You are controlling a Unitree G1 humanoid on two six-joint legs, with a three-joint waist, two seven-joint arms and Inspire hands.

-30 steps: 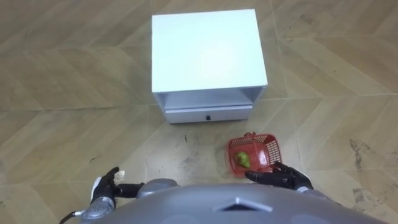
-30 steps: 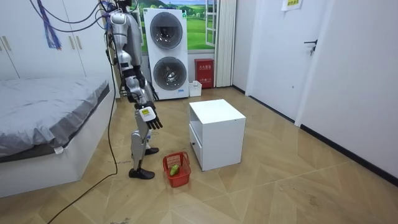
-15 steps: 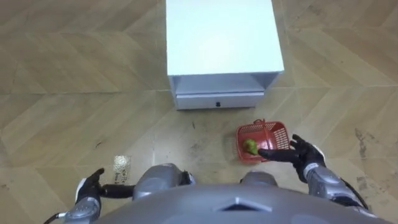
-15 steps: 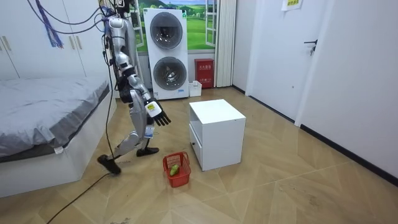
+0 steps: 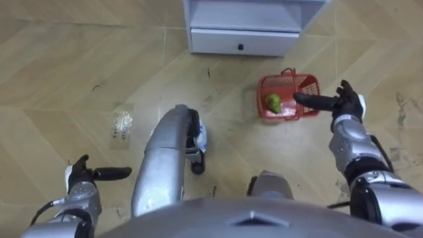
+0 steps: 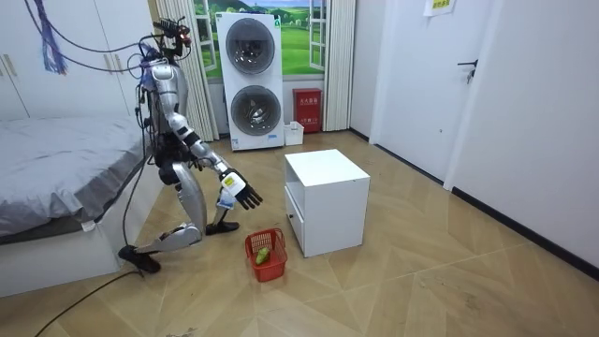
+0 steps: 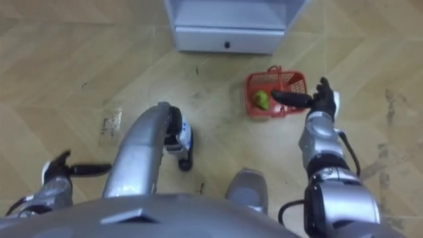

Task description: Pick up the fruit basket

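The red fruit basket (image 5: 299, 88) stands on the wood floor just in front of the white cabinet (image 5: 254, 41), with a green fruit (image 5: 272, 102) inside. My right hand (image 5: 343, 104) is open, its thumb pointing left across the basket's right rim. In the room view this hand (image 6: 241, 193) hangs clearly above the basket (image 6: 266, 255), not touching it. My left hand (image 5: 82, 178) is open and idle at the lower left, low over the floor. I am in a deep lunge with one leg stretched back.
The cabinet (image 6: 326, 198) has an open shelf over a closed drawer (image 5: 243, 42). A small piece of clear plastic lies on the floor to my left. A bed (image 6: 65, 168) lies behind me and stacked washing machines (image 6: 250, 80) stand by the far wall.
I have sunk from standing into a low lunge, so the floor and basket look closer. My right hand has stretched forward over the basket; the basket has not moved.
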